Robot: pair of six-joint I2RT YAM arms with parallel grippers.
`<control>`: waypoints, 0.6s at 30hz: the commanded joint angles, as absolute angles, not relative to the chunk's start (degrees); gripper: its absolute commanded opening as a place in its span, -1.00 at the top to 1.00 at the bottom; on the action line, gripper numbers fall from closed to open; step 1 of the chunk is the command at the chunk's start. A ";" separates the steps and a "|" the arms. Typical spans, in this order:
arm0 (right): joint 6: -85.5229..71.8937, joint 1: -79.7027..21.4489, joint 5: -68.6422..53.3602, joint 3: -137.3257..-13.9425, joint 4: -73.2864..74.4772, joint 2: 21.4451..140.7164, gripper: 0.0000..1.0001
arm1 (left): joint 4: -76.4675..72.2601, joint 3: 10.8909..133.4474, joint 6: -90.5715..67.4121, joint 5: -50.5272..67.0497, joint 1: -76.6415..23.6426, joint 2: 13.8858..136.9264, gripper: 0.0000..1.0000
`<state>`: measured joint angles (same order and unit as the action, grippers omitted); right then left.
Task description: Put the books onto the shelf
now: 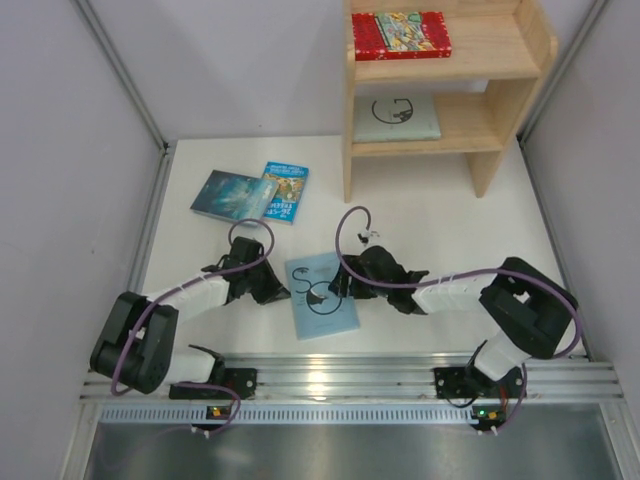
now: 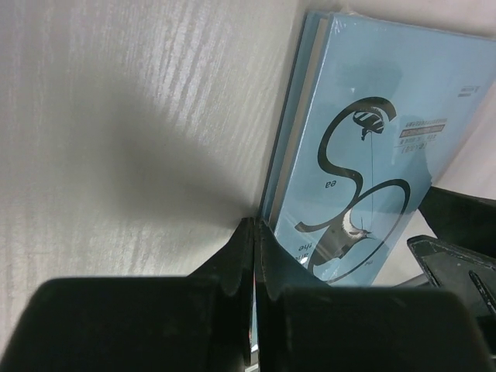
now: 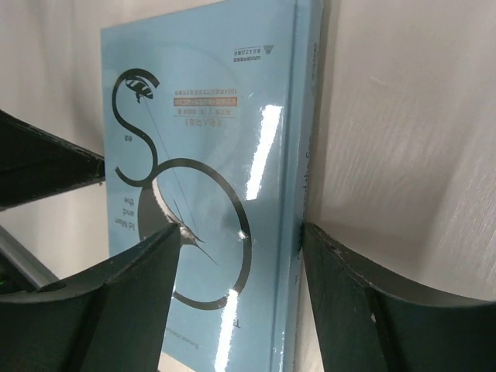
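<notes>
Pale blue book [image 3: 225, 155], "Man and the"

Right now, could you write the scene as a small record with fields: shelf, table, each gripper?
Shelf, upper tier: red book, flat
Shelf, lower tier: pale blue-green book, flat
Table: dark teal book, bright blue book, second pale blue-green book
Left gripper: shut, tips at that last book's edge
Right gripper: open, jaws astride its opposite edge

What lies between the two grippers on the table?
A pale blue book lies flat between the left gripper and the right gripper, as the top view shows.
</notes>
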<state>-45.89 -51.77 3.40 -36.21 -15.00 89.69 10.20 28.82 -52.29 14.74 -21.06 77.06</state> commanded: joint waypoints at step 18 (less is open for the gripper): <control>-58.36 -50.36 -16.70 -22.24 -60.46 82.80 0.07 | 4.66 24.17 -55.90 15.82 -24.08 80.07 1.00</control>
